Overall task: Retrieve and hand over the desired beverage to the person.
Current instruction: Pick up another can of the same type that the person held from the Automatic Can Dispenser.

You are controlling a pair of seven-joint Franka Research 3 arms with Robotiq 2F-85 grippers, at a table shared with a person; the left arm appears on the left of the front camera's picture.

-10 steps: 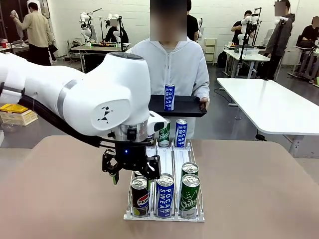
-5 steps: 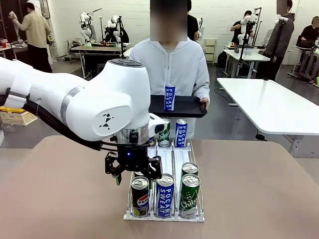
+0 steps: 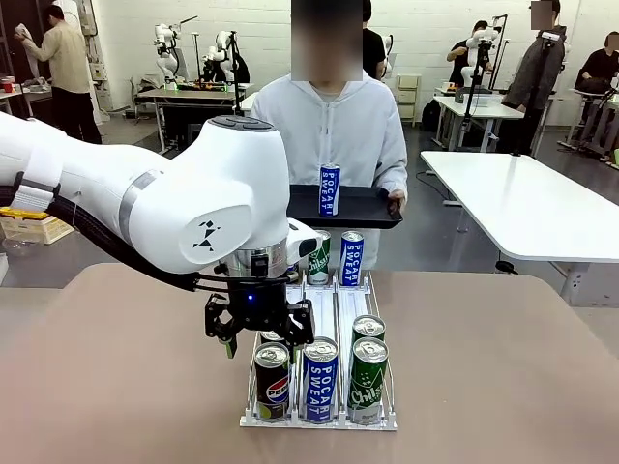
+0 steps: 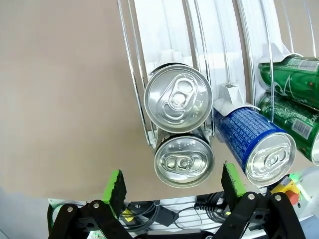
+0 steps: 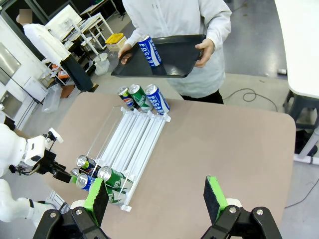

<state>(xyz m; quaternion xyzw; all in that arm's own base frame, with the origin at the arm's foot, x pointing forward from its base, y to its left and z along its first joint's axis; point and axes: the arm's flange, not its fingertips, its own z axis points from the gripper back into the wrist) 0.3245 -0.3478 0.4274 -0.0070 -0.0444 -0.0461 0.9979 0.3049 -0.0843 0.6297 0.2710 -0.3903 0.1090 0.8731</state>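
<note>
So the rack [image 3: 324,300] sits mid-table [image 3: 503,367], running near to far. Near end, left to right: Pepsi can [image 3: 272,384], Pocari Sweat can [image 3: 319,379], Chilsung can [image 3: 367,382], with another can [image 3: 368,331] right behind that one. Three more cans [image 5: 139,96] stand at the far end. Beyond it the person [image 3: 334,126] holds a tray [image 3: 363,208] with one can [image 3: 329,189] on it.

Person [image 3: 334,121] in white hooded jacket stands at table's 12 o'clock, holding tray [image 3: 366,207] level, blue can [image 3: 329,189] upright on it. Cola can [image 3: 272,383] upright at rack's [image 3: 320,300] 7 o'clock corner.
</note>
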